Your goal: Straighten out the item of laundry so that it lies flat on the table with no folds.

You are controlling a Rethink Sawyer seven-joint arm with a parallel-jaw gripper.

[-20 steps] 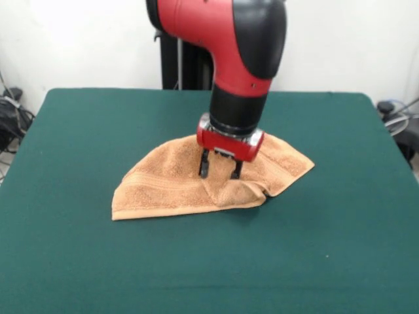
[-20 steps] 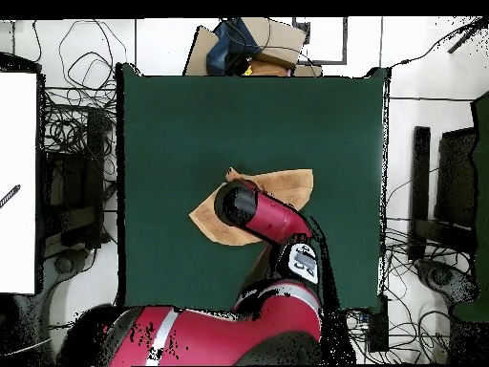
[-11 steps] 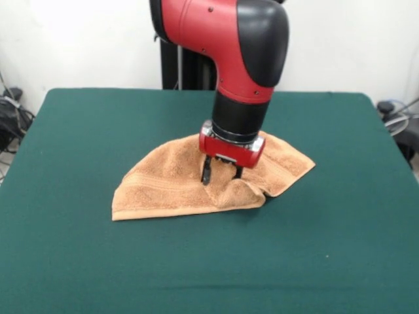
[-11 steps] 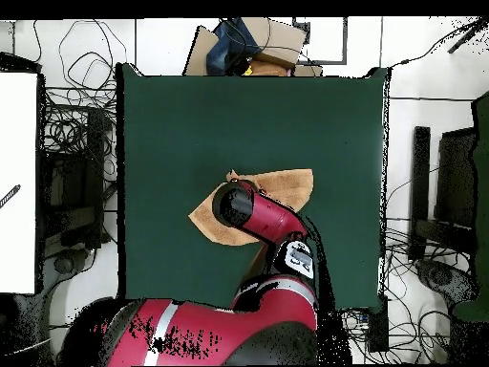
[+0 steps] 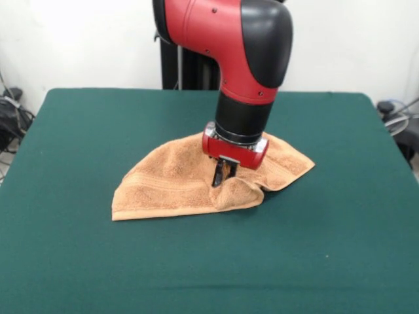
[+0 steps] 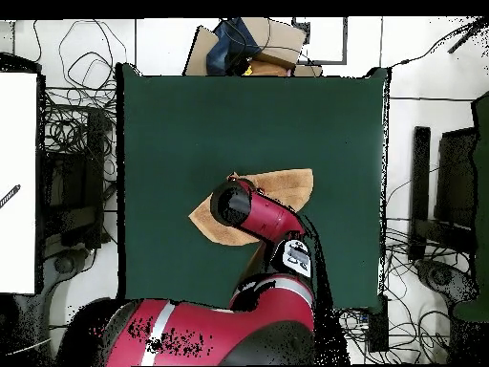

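From overhead the arm (image 6: 263, 220) sits right on top of the towel (image 6: 287, 183), so the middle of the cloth is hidden there. You get an orange-tan wedge poking out toward the top right and a smaller bit at the lower left of the arm's black end. The tool itself can't be seen from above at all.

The front view is the useful one. The tool (image 5: 221, 175) is down on the towel (image 5: 171, 183), and its fingers look pressed together, pinching a raised ridge of terry cloth just below the red wrist ring (the fingertips are partly sunk into the fabric, so exactly how much cloth is between them is hard to make out). Two dark fingers show under the ring.

The towel is near the middle of the green surface (image 5: 78, 261), well away from every edge. It's not flat. It lies in a rough half-moon shape, with a long straightish edge toward the camera and a rounded back edge behind the arm. A woven band stripe runs across the left half. Right under the tool there's a bunched lump with a fold curling over, and a dark shadowed gap on its right side where a flap laps over the layer beneath. The right corner comes to a point on the surface. The part of the towel directly behind the wrist is blocked by the arm.
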